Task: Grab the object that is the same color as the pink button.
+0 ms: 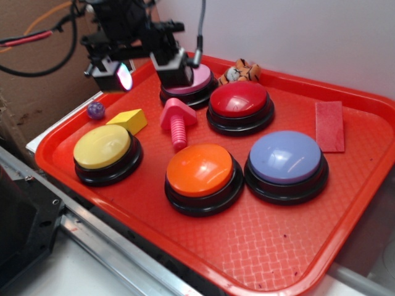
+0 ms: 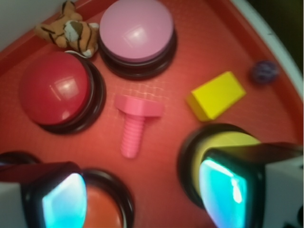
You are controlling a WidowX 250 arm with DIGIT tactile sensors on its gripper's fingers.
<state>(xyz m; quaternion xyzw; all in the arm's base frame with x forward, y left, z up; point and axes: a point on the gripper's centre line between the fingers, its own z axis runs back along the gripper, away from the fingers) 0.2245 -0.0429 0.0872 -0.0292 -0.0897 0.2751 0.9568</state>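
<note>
A robot hand (image 1: 148,68) hangs in the air above the back left part of a red tray (image 1: 259,246). Its two fingers are spread wide apart and hold nothing. Each fingertip (image 2: 64,202) carries a glowing blue-green pad, seen large at the bottom of the wrist view.

Below the hand, on the tray floor between the fingers in the wrist view, lies a small bright pink toy bolt (image 1: 176,121). It rests on its side, its rounded head towards the pink button (image 2: 136,30) and its ribbed shaft pointing away from it. Nothing touches the bolt.

The pink button sits just beyond the bolt, partly hidden behind the hand in the exterior view. Beside it stands a red button (image 1: 239,100), with a small stuffed tiger (image 1: 241,72) at the tray's far rim. On the other side of the bolt lie a yellow block (image 1: 128,119) and a small purple ball (image 1: 95,110). A yellow button (image 1: 102,147), an orange button (image 1: 199,172) and a lavender-blue button (image 1: 286,158) stand along the near part of the tray. A flat red rectangular piece (image 1: 329,125) lies well apart, towards the right rim.
</note>
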